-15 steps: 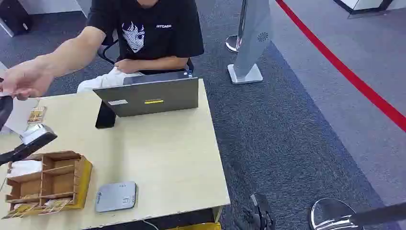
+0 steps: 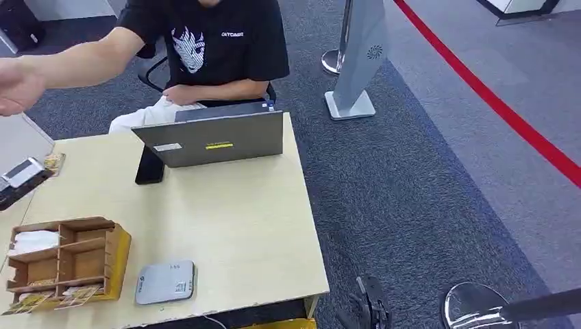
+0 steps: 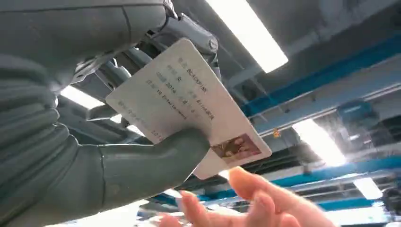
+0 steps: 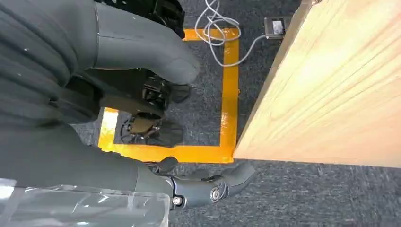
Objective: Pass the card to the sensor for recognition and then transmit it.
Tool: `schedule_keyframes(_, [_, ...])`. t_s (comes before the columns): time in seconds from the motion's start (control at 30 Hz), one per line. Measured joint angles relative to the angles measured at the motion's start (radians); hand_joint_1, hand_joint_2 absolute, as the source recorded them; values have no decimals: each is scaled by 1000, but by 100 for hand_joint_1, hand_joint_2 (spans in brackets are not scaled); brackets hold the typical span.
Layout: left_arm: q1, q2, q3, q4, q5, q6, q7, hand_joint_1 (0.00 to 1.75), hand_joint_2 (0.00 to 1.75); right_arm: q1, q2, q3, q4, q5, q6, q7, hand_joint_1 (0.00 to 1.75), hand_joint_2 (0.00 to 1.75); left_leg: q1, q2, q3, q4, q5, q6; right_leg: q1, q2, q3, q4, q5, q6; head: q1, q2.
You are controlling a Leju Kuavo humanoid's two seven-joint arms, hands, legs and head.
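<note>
Left hand (image 3: pixel 94 156) pinches the card (image 3: pixel 189 106) btwn thumb and fingers, raised w/ its free end out, just received from the person's hand (image 3: pixel 246 208) just beside it (handover step, I'd judge), while the right hand (image 4: pixel 156 118) hangs empty, fingers loosely apart, near the table (image 4: pixel 340 85).

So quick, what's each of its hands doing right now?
Left hand: holding the white card, with a person's hand just beside it.
Right hand: hanging beside the table, fingers apart, holding nothing.
</note>
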Motion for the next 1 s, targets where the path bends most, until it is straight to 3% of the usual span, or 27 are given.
schedule_keyframes(0.2, [161,-26,46,-54,15,72,-50,175,175,19,-10,5,-20,-10,-16,-9,0,175,0,0,-1,0,-1,1,0,0,0,-1,-1,1,2,0])
schedule_keyframes(0.37, [325,-86,52,-80,-1,154,-96,175,175,50,-14,6,-47,-18,-30,4,0,175,0,0,-2,0,-1,1,0,-1,-1,-1,-1,1,2,0])
schedule_keyframes(0.63, [479,-179,34,-79,13,162,-113,175,175,90,-22,6,-93,-16,-64,20,0,175,0,0,-2,0,-2,1,0,-1,-1,-1,-1,1,2,0])
schedule_keyframes(1.0, [521,-251,-73,-21,42,99,-98,175,175,90,-27,6,-131,-14,-69,21,0,175,0,0,-1,0,-1,2,0,-2,0,-1,-1,1,2,0])
